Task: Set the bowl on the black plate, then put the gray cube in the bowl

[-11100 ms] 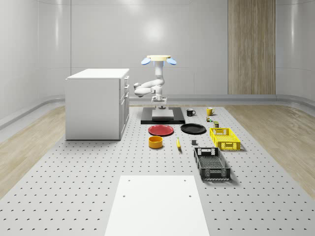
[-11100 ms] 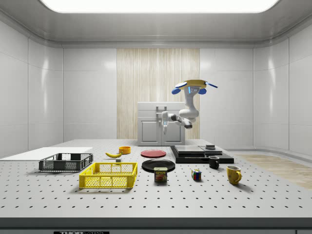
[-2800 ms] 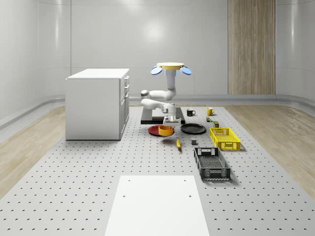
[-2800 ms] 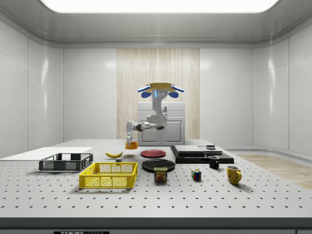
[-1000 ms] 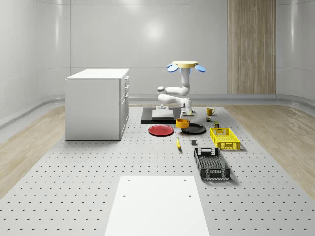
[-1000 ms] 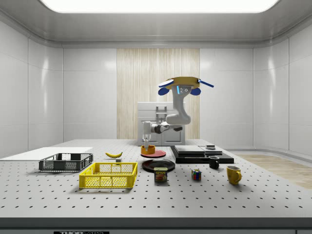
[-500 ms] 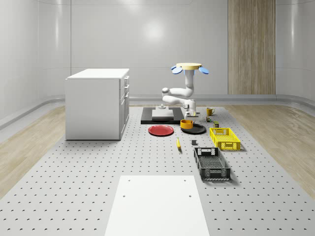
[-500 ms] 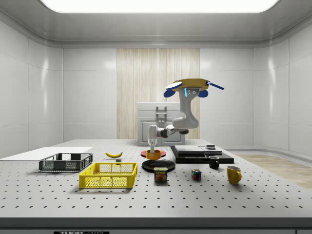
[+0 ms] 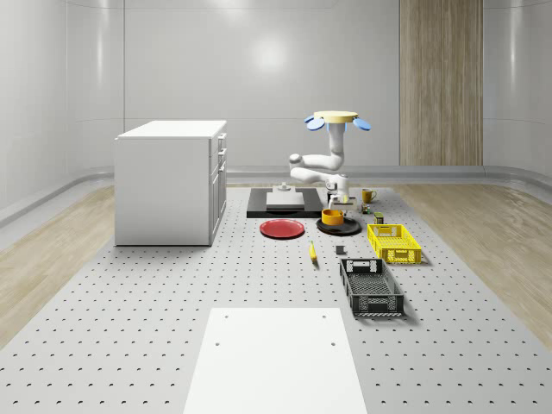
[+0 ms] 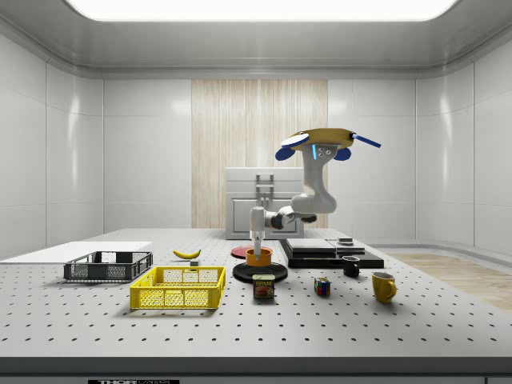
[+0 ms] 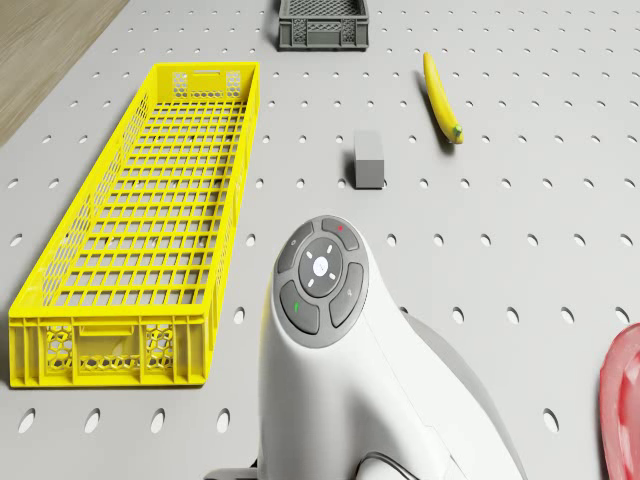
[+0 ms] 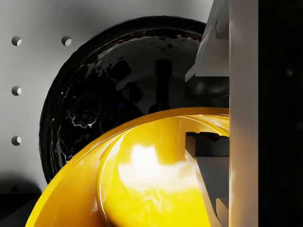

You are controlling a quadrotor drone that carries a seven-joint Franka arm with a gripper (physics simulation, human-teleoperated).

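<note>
bowl [image 12: 142,175] showing glossy yellow-orange | black plate [image 12: 109,85] under it gleaming w/ wavy reflections | gray cube [image 11: 369,159] near plate sitting plain gray | crate [image 11: 140,230] beside cube showing yellow mesh | banana [image 11: 441,97] yellow | 2nd plate [image 9: 282,228] red | table [image 11: 520,200] lt gray w/ hole grid | robot head yellow top, blue parts, arm white

The black plate [image 12: 104,90] is super glossy, almost mirror-like with wavy reflections. The bowl [image 12: 142,184] just over it looks like shiny yellow-orange plastic or glaze. The desk [image 11: 520,200] is matt gray with holes punched all over. The yellow crate [image 11: 140,230] beside the gray cube [image 11: 369,159] looks like plastic mesh; the cube is dull, flat.
</note>
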